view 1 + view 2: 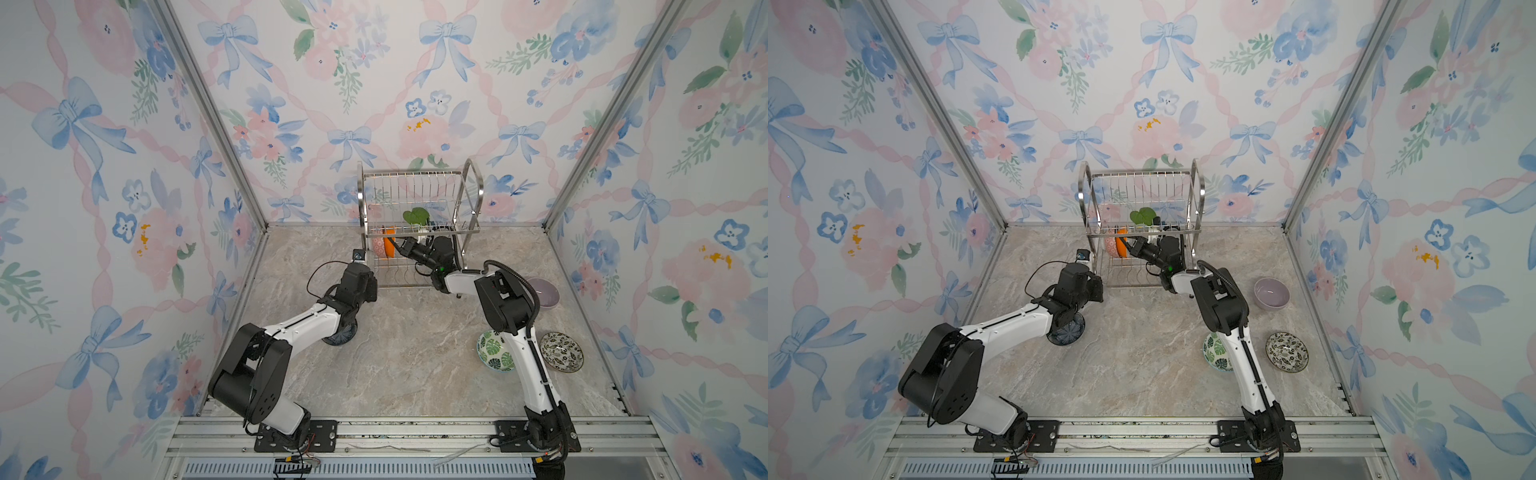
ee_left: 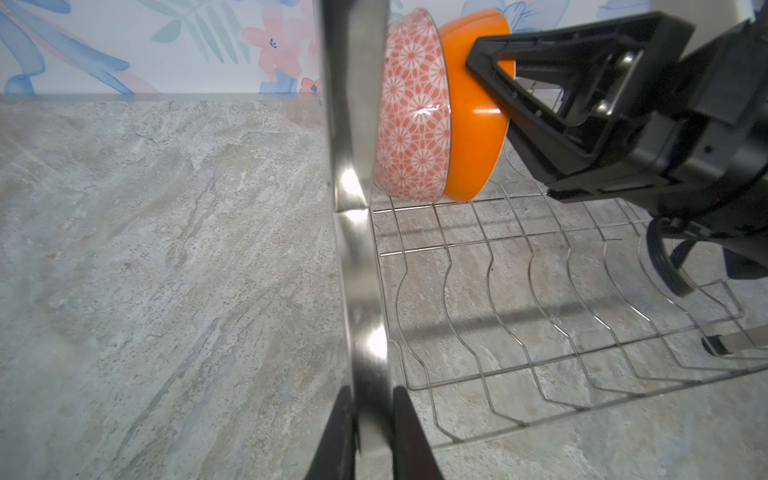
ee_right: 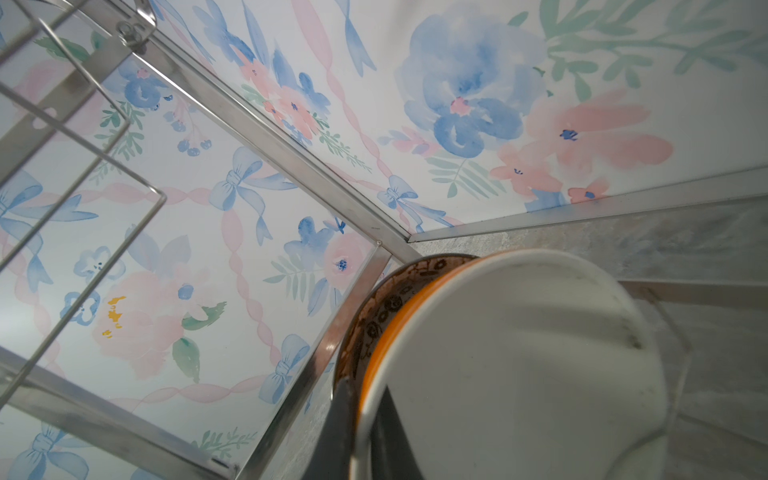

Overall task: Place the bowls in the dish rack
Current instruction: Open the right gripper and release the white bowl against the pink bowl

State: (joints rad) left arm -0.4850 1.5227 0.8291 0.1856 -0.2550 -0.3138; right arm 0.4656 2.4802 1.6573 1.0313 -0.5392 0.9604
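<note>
The left gripper is clamping the dish rack frame, apparently steadying it. The right gripper is pinching the orange bowl upright against the pink-patterned bowl, at the lower tier's left end.

In both top views the camera looks down from high up, well in front of the shiny two-tier stainless-steel wire dish rack, facing it, and the pair share nearly the whole scene around it. The left wrist camera sits low, hard against the rack's side frame, looking along its lower tier at the round orange ceramic bowl. The right wrist camera, inside the rack, peers close over that same bowl's white inside.
</note>
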